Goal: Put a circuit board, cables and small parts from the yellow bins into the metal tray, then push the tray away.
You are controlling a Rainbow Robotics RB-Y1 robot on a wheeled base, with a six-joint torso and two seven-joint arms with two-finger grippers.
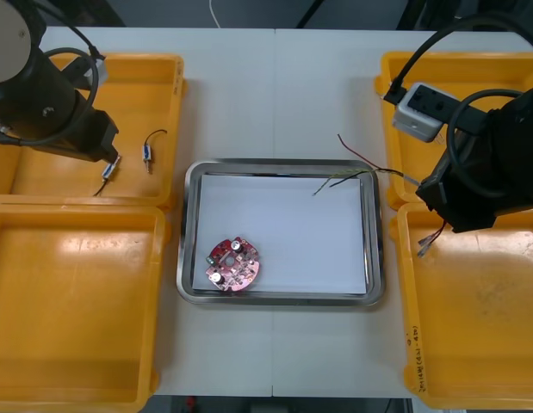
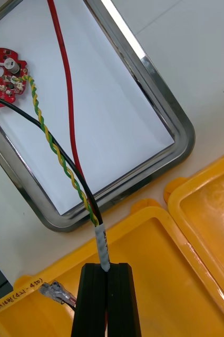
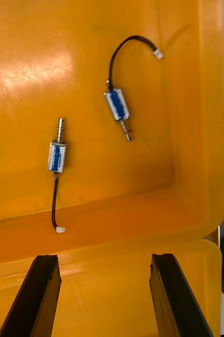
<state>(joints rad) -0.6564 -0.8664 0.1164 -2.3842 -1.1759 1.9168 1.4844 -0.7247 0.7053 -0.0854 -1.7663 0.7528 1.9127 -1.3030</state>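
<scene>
My right gripper (image 2: 106,269) is shut on a cable (image 2: 49,138) of twisted yellow-green, black and red strands. It holds the cable above the near right yellow bin's (image 2: 159,247) far wall. The cable (image 1: 348,178) stretches over the far right corner of the metal tray (image 1: 190,258), which is white inside. A round red circuit board (image 1: 233,264) lies in the tray's near left corner. My left gripper (image 3: 104,259) hangs open over the far left bin (image 1: 42,181). Just ahead of its fingers lie two small metal parts (image 3: 57,156) (image 3: 117,104) with short black leads.
The held cable's other end with a connector (image 2: 56,291) hangs over the near right bin (image 1: 481,327). The near left bin (image 1: 68,301) and the far right bin (image 1: 395,69) flank the tray. No bin wall runs between my left fingers and the parts.
</scene>
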